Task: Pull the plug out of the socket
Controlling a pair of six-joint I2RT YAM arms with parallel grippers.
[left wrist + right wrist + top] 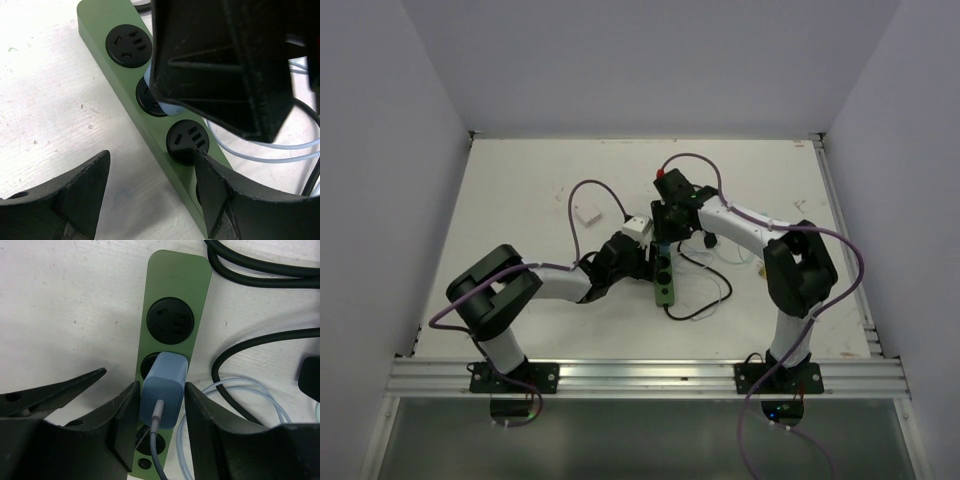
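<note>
The socket (664, 284) is a long green strip with round black outlets, lying in the middle of the table. A light-blue plug (164, 395) with a grey cable sits in its middle outlet. My right gripper (161, 388) comes down from above, and its two black fingers press against both sides of the plug. In the left wrist view the socket (100, 37) runs diagonally and only a sliver of the plug (150, 76) shows under the right gripper's body. My left gripper (152, 175) is open at the strip's near end, one finger over the strip and the other over the table.
Thick black cords (260, 266) loop beside the strip's far end. A pale blue cable coil (235, 390) lies to its right. A small white box (587, 213) rests on the table at left. White walls enclose the table on three sides.
</note>
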